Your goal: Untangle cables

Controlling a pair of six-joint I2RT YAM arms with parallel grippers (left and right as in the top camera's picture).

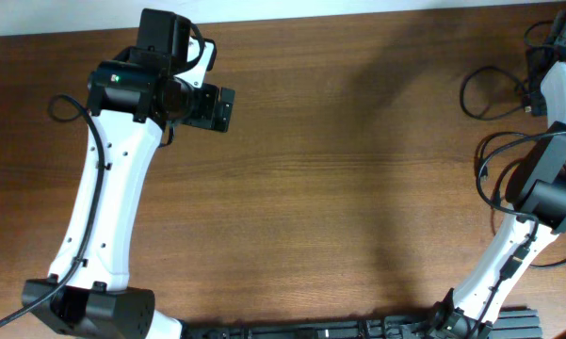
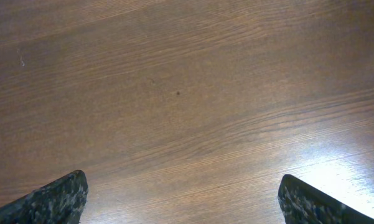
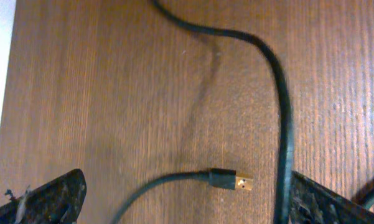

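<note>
Left arm [image 1: 108, 207]: long white moulded shell, black joint housings [image 1: 113, 309], small green indicator light [image 1: 119, 79], thin black wire [image 1: 98, 179] running along the shell. Right arm [image 1: 509, 256]: same white-and-black build, green light too. Fingertips [image 2: 50, 202]: dark, grey-speckled, wedge-shaped.

Brown wooden table [image 1: 358, 188]; thin black cables [image 3: 285, 118] lie looped near its edge; one gold-faced plug [image 3: 239, 182] rests flat.

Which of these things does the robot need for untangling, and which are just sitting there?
For the job:
- the black cables
- the plug on the end of one cable

Just sitting there:
- the wooden table
- the black rail between the arms' bases
</note>
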